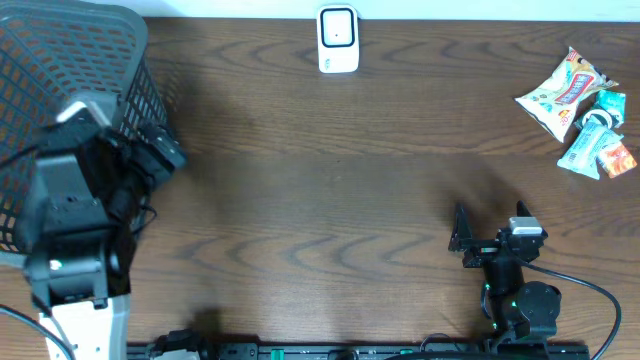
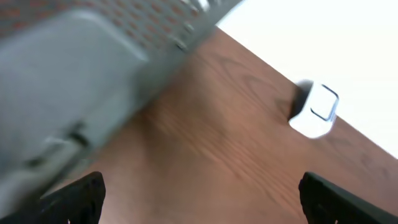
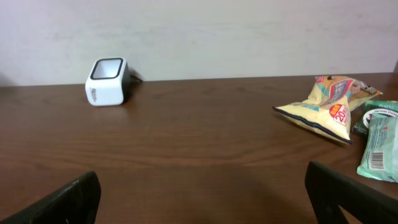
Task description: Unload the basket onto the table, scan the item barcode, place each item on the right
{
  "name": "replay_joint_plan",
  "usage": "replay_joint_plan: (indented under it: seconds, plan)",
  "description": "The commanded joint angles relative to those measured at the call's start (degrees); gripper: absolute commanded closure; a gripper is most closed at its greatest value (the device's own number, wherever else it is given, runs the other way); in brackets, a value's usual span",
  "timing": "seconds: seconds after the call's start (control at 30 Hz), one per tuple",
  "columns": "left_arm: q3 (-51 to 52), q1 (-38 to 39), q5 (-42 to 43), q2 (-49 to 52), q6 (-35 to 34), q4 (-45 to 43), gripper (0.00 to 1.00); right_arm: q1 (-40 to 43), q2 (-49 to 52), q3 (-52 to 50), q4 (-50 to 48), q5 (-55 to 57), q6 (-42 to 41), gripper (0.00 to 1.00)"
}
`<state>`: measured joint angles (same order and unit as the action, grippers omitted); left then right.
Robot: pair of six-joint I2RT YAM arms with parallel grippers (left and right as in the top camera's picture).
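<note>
A white barcode scanner (image 1: 338, 40) stands at the table's far edge, and it also shows in the left wrist view as the scanner (image 2: 314, 111) and in the right wrist view as the scanner (image 3: 107, 81). Snack items lie at the far right: a yellow chips bag (image 1: 565, 92) (image 3: 323, 109) and green packets (image 1: 598, 148) (image 3: 380, 137). My right gripper (image 1: 490, 225) (image 3: 202, 202) is open over bare wood near the front, well short of the snacks. My left gripper (image 1: 163, 150) (image 2: 202, 205) is open beside the basket, holding nothing.
A grey mesh basket (image 1: 70, 90) (image 2: 93, 68) fills the far left corner, with the left arm in front of it. A wall runs behind the table's far edge. Brown wooden tabletop (image 1: 330, 200) lies between the arms.
</note>
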<state>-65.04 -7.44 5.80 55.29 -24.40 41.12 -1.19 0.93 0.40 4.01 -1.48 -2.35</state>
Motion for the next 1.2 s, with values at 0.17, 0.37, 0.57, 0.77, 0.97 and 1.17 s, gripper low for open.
replay_joint_plan:
  seconds: [0.17, 0.37, 0.57, 0.77, 0.97, 1.17]
  plan:
    - [12.39, -0.2, 4.9, -7.04, 3.39, -1.29, 0.02, 0.46, 0.0, -0.07, 0.31, 0.46, -0.57, 0.01]
    - [16.79, -0.07, 4.96, -10.71, 3.39, -1.38, 0.02, 0.46, 0.0, -0.07, 0.31, 0.46, -0.57, 0.01]
    - [21.14, 0.28, 4.92, -16.24, 6.56, -5.35, 0.02, 0.46, 0.0, -0.07, 0.31, 0.46, -0.57, 0.01]
    - [27.67, 0.28, 4.94, -23.15, 7.3, -11.43, 0.03, 0.46, 0.0, -0.07, 0.31, 0.46, -0.57, 0.01]
    - [33.57, 0.28, 5.38, -31.45, 10.03, -15.93, 0.02, 0.46, 0.0, -0.07, 0.31, 0.46, -0.57, 0.01]
    - [37.77, 0.28, 5.6, -37.81, 10.45, -17.88, 0.02, 0.46, 0.0, -0.07, 0.31, 0.46, -0.57, 0.01]
